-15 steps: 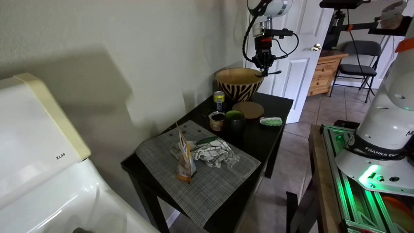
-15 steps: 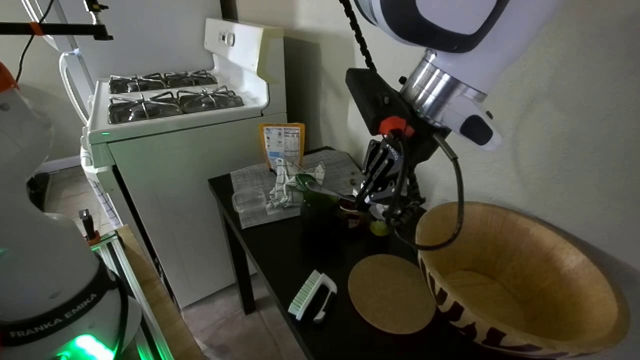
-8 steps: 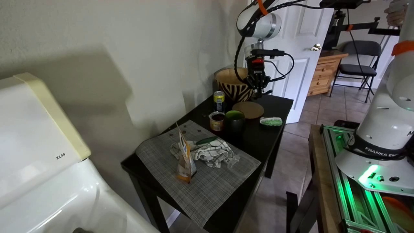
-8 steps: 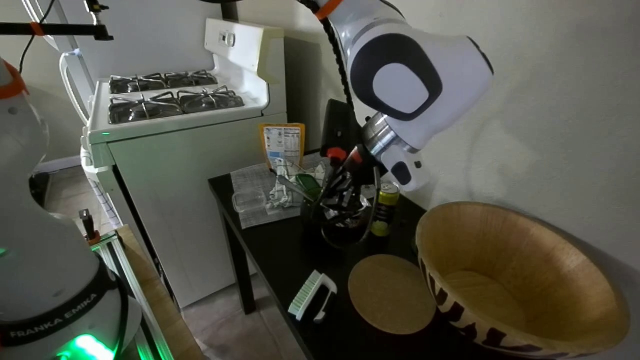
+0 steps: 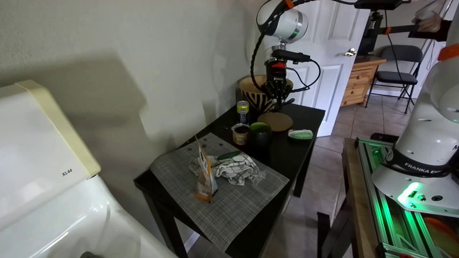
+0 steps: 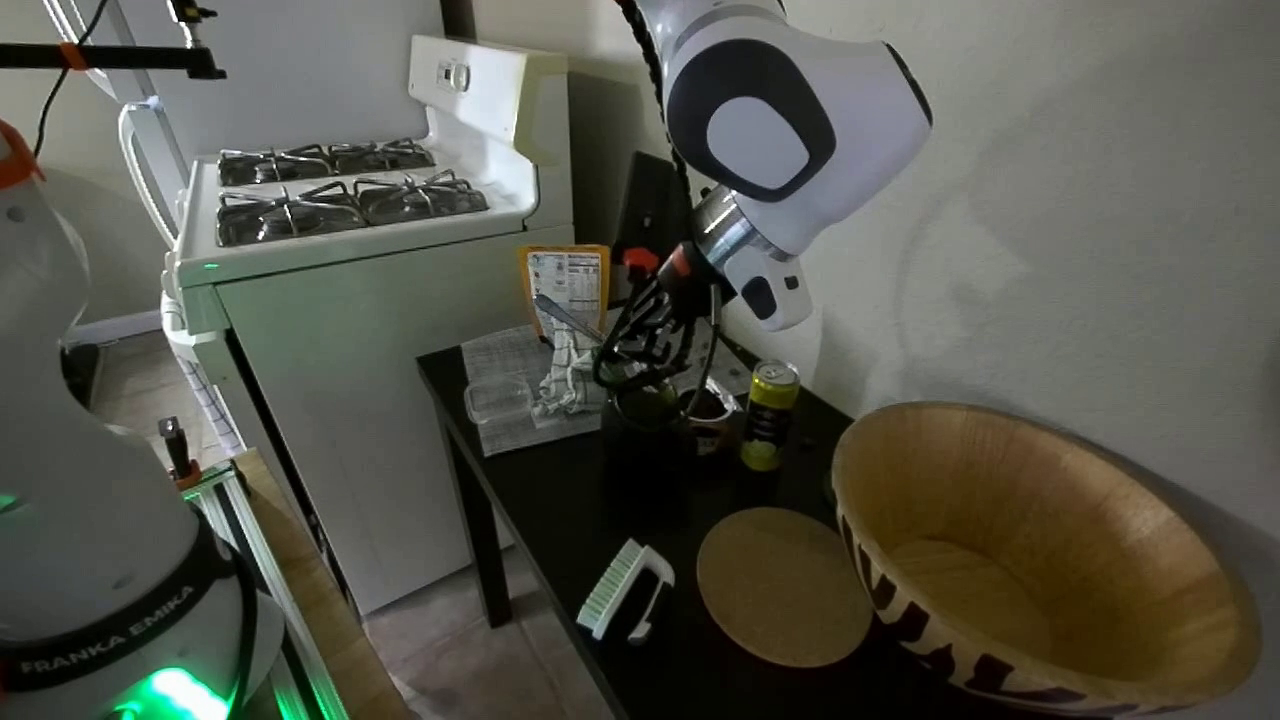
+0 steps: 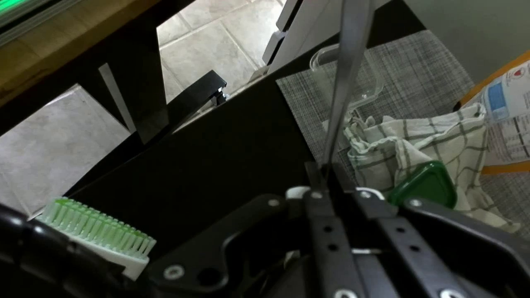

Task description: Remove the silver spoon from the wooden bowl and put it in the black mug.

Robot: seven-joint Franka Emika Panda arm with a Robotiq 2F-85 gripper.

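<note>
My gripper (image 7: pixel 327 176) is shut on the silver spoon (image 7: pixel 350 62). The spoon's shaft runs upward out of the wrist view; one end is out of view there. In an exterior view the spoon (image 6: pixel 567 318) sticks out to the left of the gripper (image 6: pixel 620 368), which appears just above the black mug (image 6: pixel 645 440). In an exterior view the gripper (image 5: pixel 278 104) is higher than the mug (image 5: pixel 260 137) and to its right. The mug is dark outside with a green inside. The wooden bowl (image 6: pixel 1050 560), with patterned sides, stands apart from the gripper and holds nothing visible.
A yellow can (image 6: pixel 770 415) and a foil-lidded food cup (image 5: pixel 240 135) stand close to the mug. A round brown board (image 6: pixel 785 588) and a brush (image 6: pixel 620 590) lie on the black table. A checked cloth (image 7: pixel 414 140), green lid (image 7: pixel 426 186) and pouch (image 5: pixel 206 177) are on the mat.
My gripper has carried the spoon away from the bowl's rim, down and across to above the mug. In the last half second it moved slightly further the same way, uncovering the can.
</note>
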